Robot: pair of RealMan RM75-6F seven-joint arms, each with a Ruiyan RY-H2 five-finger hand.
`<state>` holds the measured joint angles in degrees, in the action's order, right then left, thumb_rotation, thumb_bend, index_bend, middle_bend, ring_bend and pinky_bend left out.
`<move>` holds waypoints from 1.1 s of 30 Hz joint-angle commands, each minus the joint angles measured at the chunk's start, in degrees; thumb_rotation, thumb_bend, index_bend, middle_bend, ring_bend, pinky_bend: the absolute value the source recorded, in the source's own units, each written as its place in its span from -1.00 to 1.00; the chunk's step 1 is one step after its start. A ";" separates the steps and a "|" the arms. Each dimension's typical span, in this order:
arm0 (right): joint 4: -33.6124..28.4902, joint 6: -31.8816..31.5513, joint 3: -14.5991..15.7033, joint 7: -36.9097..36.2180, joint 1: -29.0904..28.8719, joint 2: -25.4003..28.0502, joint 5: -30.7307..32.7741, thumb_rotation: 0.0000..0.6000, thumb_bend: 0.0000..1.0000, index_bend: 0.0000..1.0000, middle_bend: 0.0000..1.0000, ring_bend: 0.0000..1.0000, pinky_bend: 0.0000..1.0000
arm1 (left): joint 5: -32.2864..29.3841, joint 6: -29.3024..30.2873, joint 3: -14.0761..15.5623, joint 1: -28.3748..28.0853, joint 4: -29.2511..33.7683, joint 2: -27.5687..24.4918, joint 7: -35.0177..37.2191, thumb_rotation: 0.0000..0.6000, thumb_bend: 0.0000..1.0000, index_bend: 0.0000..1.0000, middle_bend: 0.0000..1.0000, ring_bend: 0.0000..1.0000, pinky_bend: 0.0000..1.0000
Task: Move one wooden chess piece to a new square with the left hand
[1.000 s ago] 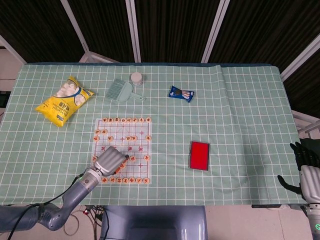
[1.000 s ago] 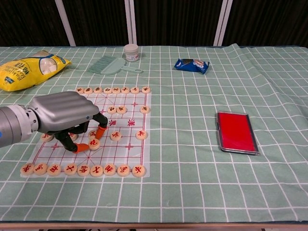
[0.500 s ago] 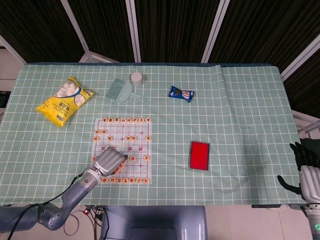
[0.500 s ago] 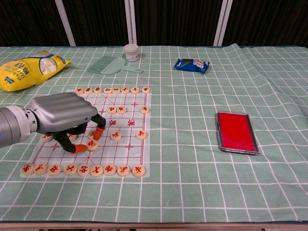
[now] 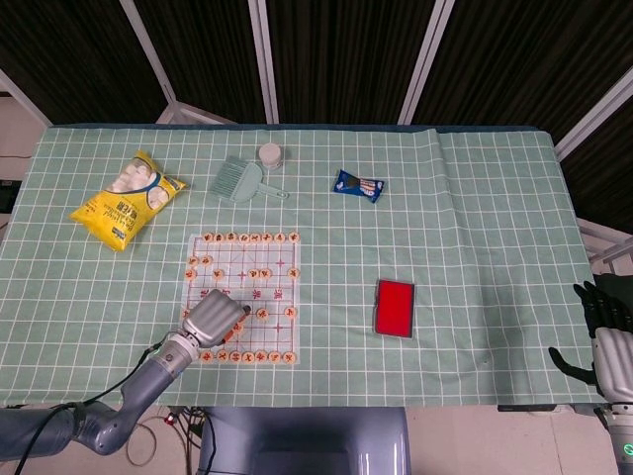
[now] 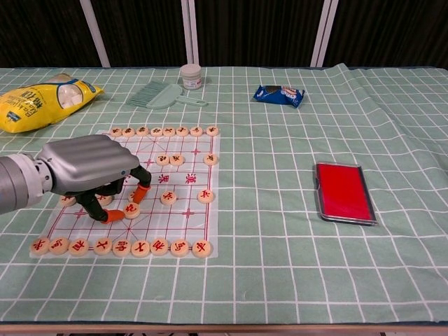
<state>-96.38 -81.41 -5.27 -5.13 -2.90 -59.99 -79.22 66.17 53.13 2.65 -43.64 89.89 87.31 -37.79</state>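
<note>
I am working the left hand low over the near-left part of the chess board, and over the last second it has been drifting slightly back toward me and to the left, carrying the wooden chess piece with it — the disc that sat a little further right a moment ago is now showing just under the orange fingertips. The fingers are curled down around the piece, one tip on each side of it, so I am reading the hand as pinching it, though from the chest view I cannot tell whether the disc is lifted clear or sliding on the board. In the head view the hand is covering most of that area, so I am getting no help there. My judgement is that the move is under way but not finished — the piece is between squares, and I am still needing to settle it on an intersection and let go without nudging the near row of pieces just below the hand. The right hand is hanging off the desk's far right edge, fingers apart, holding nothing.
</note>
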 commanded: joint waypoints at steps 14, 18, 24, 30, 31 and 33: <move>0.08 -0.06 0.02 -0.19 0.04 0.02 -0.10 1.00 -0.40 -1.00 -1.00 -1.00 -1.00 | 0.96 0.40 -0.68 0.30 1.10 -0.47 0.93 1.00 -0.56 -0.16 1.00 0.93 0.90; 0.11 -0.06 0.08 -0.14 0.06 0.01 -0.14 1.00 -0.39 -1.00 -1.00 -1.00 -1.00 | 2.66 2.29 -1.94 0.62 3.62 -2.01 2.71 1.00 -0.56 -0.17 1.00 0.93 0.90; 0.14 -0.14 0.06 -0.08 0.06 -0.03 -0.20 1.00 -0.40 -1.00 -1.00 -1.00 -1.00 | 6.36 8.01 -4.24 2.39 8.88 -5.71 6.17 1.00 -0.57 -0.25 0.89 0.81 0.81; 0.43 -0.30 0.12 0.28 0.04 -0.09 -0.50 1.00 -0.39 -1.00 -1.00 -1.00 -1.00 | 11.74 17.08 -2.95 7.66 12.49 -9.94 8.23 1.00 -0.65 -0.74 0.03 0.07 0.13; 0.46 -0.35 0.14 0.34 0.05 -0.11 -0.57 1.00 -0.39 -1.00 -1.00 -1.00 -1.00 | 12.35 18.37 -2.59 8.56 12.64 -10.41 8.48 1.00 -0.71 -0.86 -0.20 -0.13 -0.05; 0.58 -0.51 0.17 0.63 0.04 -0.19 -0.78 1.00 -0.39 -1.00 -1.00 -1.00 -1.00 | 14.17 21.39 -1.21 10.99 13.04 -11.94 9.29 1.00 -0.84 -0.98 -0.55 -0.47 -0.33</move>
<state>-95.84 -81.89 -5.11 -4.55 -2.85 -60.16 -79.95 77.86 71.21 -0.03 -35.53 101.78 77.49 -29.74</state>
